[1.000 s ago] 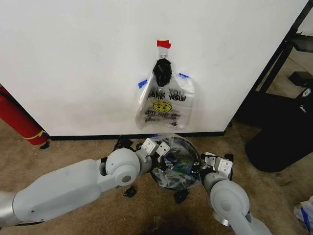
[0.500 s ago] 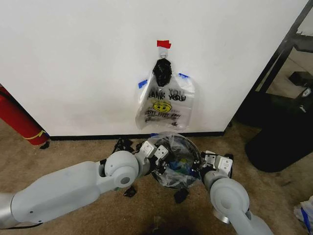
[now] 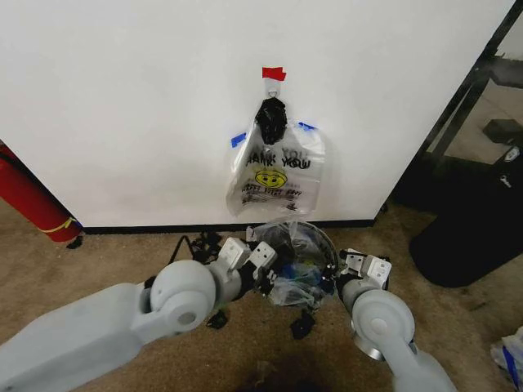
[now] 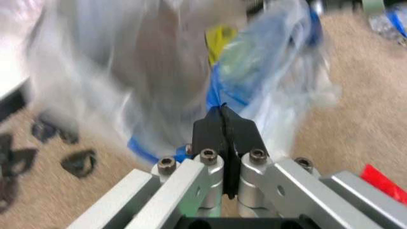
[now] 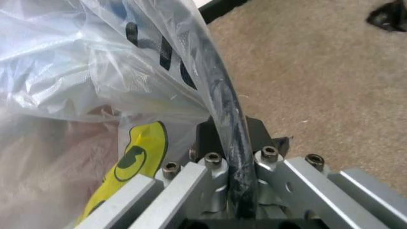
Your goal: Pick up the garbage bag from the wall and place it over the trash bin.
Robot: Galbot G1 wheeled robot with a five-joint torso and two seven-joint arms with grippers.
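Altogether, one bin (image 3: 315, 245), one loose bag (image 3: 296, 273) and one bunch of bags (image 3: 275, 175) under a black clip (image 3: 270, 121) are counted, along with two grippers. The bunch is hung on the wall (image 3: 122, 106) below a piece of red tape (image 3: 274, 73). The bin is stood on the carpet (image 3: 98, 253) at the foot of the wall, and the loose bag is draped over and into it, between the two sets of fingers.

The left gripper (image 4: 224, 125) is seen at one side of the bin; its fingers (image 4: 207, 131) are pressed together with a thin edge of the bag pinched between them, and the film (image 4: 190, 71) is spread out beyond the tips. The right gripper (image 5: 234, 138) is held at the opposite side; its fingers (image 5: 258, 131) are closed narrowly on the bin's dark rim (image 5: 213, 86), with bag film caught alongside. The yellow smiley print (image 5: 137, 152) lies just beside these fingers. One red cylinder (image 3: 29, 200) leans far off to the left.
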